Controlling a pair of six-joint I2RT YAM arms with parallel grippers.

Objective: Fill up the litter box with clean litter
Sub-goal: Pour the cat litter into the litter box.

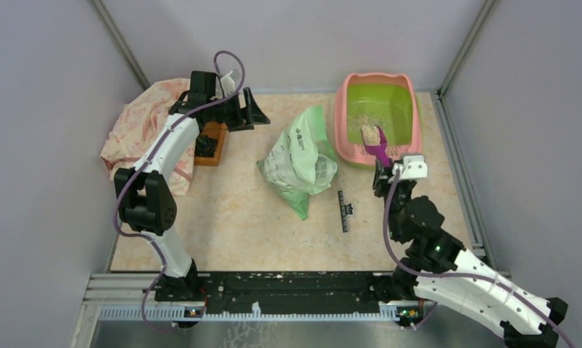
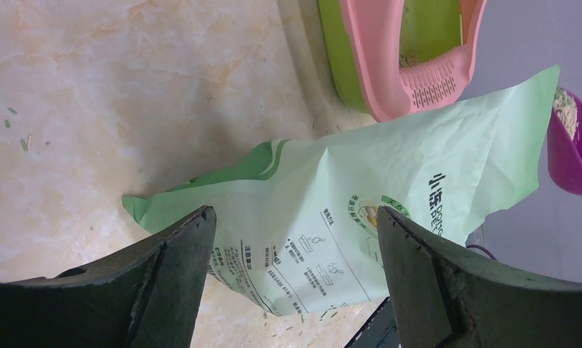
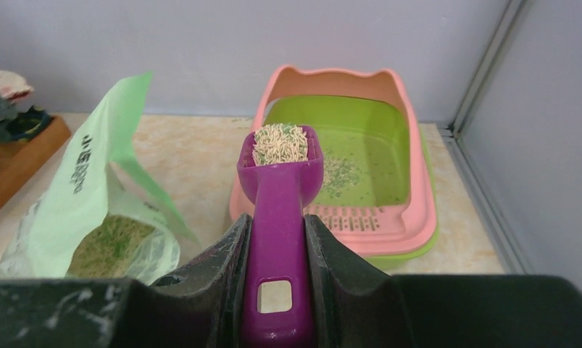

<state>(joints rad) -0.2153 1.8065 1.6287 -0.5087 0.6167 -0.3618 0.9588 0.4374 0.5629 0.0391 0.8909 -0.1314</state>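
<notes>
Right gripper point(image 3: 277, 232) clamps loaded scoop point(image 3: 279, 190) over box point(image 3: 412, 226); left gripper point(image 2: 296, 217) hangs wide apart, holding nothing. Next, I judge: tip litter point(image 3: 279, 143) in.

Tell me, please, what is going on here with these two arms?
The right gripper grips a purple scoop heaped with clean litter, holding it over the near end of the litter box. Only a thin scatter of granules lies in the green basin. The open green bag lies on the table beside the box. The left gripper is open and empty, left of the bag.
</notes>
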